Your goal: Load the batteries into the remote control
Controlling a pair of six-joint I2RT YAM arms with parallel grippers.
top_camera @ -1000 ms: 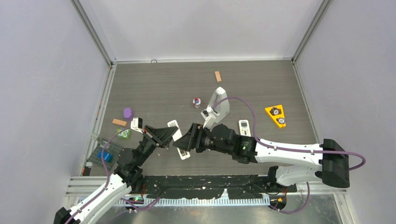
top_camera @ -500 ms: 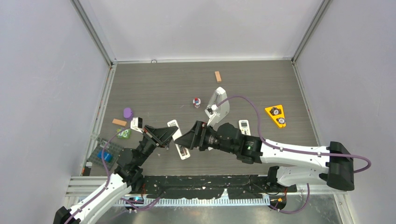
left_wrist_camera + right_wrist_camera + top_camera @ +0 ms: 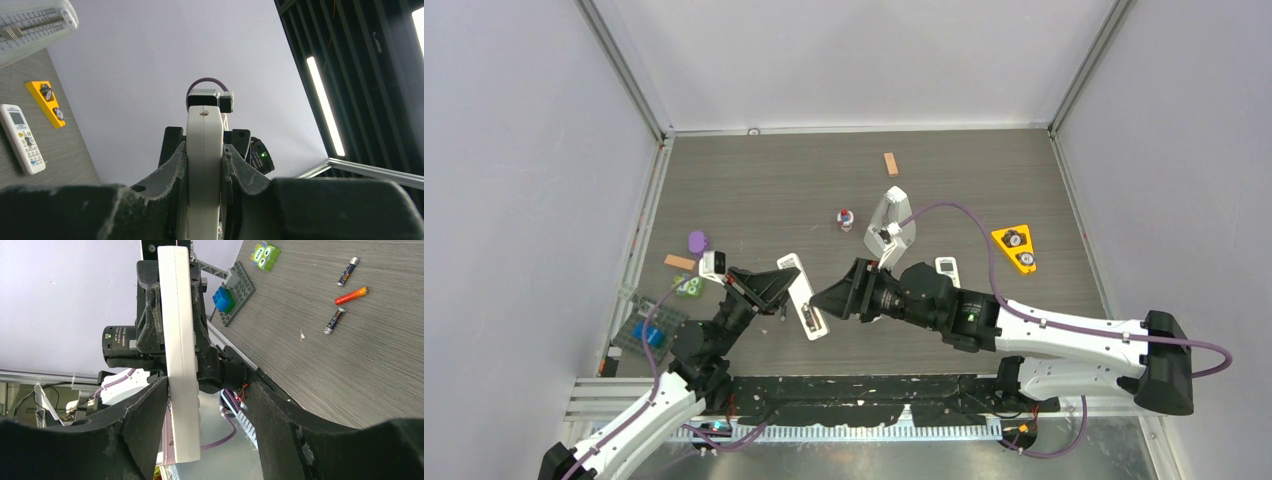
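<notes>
The remote control (image 3: 802, 297) is a long slim white bar held off the table. My left gripper (image 3: 776, 290) is shut on it, and in the left wrist view the remote control (image 3: 204, 135) stands edge-on, pinched between the jaws of the left gripper (image 3: 205, 150). My right gripper (image 3: 827, 301) faces it from the right. In the right wrist view the remote control (image 3: 178, 350) lies against the left finger while the other finger stands well apart, so the right gripper (image 3: 207, 385) is open. Three batteries (image 3: 351, 295) lie loose on the table.
A short white remote with a display (image 3: 947, 270), a yellow wedge (image 3: 1015, 248) and a white metronome (image 3: 892, 228) lie right of centre. A green toy (image 3: 689, 287), a blue brick on a grey plate (image 3: 649, 333) and a purple piece (image 3: 698, 241) are at the left.
The right arm has drawn back a little to the right, uncovering more of the remote control. The left gripper keeps its hold and has tilted the remote slightly.
</notes>
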